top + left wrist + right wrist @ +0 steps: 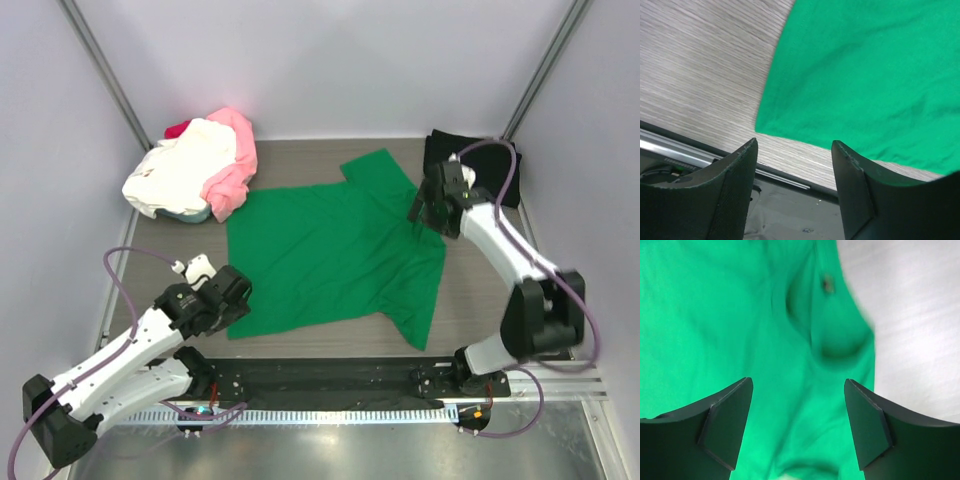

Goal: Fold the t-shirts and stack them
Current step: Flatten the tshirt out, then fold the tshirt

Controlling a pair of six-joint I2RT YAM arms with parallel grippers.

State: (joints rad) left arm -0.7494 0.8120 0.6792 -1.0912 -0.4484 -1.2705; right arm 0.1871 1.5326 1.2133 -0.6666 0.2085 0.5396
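Top external: your green t-shirt [335, 250] lies flat for folding, left gripper [238, 287] by its hem at the table's [475, 300] near edge, right gripper [425, 213] seemingly over the collar, both gaping empty.

We see the left tool [795, 150] with its two dark fingers [730, 190] spread apart and nothing between them. Beyond them lies the green t-shirt [865, 75], its corner (a little rumpled along the hem) flat on the wood-grain surface [700, 75]. A metal rail [680, 145] runs along the surface's near edge.
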